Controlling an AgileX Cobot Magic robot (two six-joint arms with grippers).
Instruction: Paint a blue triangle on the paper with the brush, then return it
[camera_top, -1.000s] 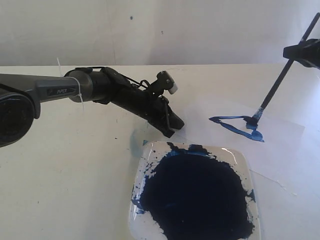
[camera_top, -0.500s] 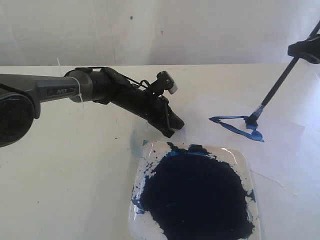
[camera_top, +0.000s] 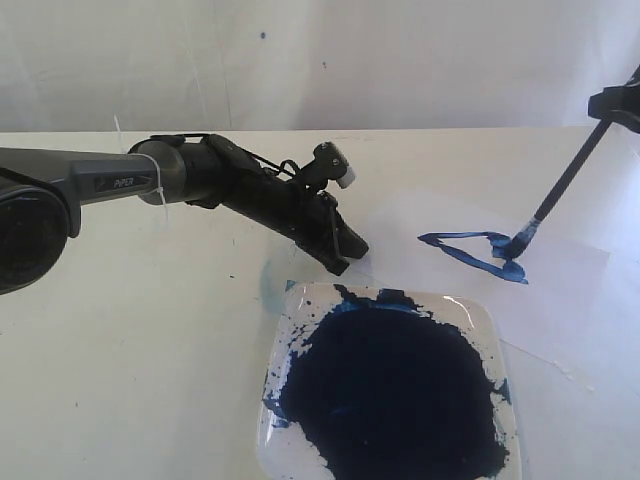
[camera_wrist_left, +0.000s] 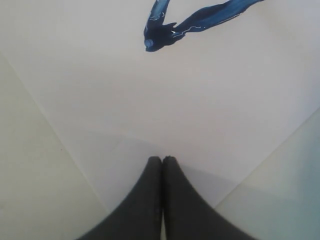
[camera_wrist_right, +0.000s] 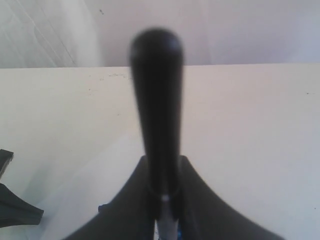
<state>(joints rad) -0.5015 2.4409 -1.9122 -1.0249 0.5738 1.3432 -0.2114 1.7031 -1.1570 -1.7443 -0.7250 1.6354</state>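
The blue triangle (camera_top: 468, 249) is a rough outline on the pale paper (camera_top: 570, 290), right of centre. The black-handled brush (camera_top: 570, 178) slants down from the upper right, and its stained tip touches the triangle's right corner. My right gripper (camera_top: 618, 104) is shut on the handle at the frame's right edge. In the right wrist view the brush (camera_wrist_right: 156, 100) rises between the jaws of the right gripper (camera_wrist_right: 163, 167). My left gripper (camera_top: 346, 262) is shut and empty, with its tips down at the paper's left corner. The left gripper (camera_wrist_left: 162, 160) sits over the paper (camera_wrist_left: 175, 100), with the blue triangle (camera_wrist_left: 200, 20) beyond it.
A square clear dish (camera_top: 482, 312) with a large pool of dark blue paint stands at the front, just below the left gripper. A faint pale-blue smear (camera_top: 268, 280) marks the table beside it. The white wall rises behind the table.
The right gripper has shifted a little to the right, and the brush tip has slid rightward along the triangle's right end. The left arm has stayed still.
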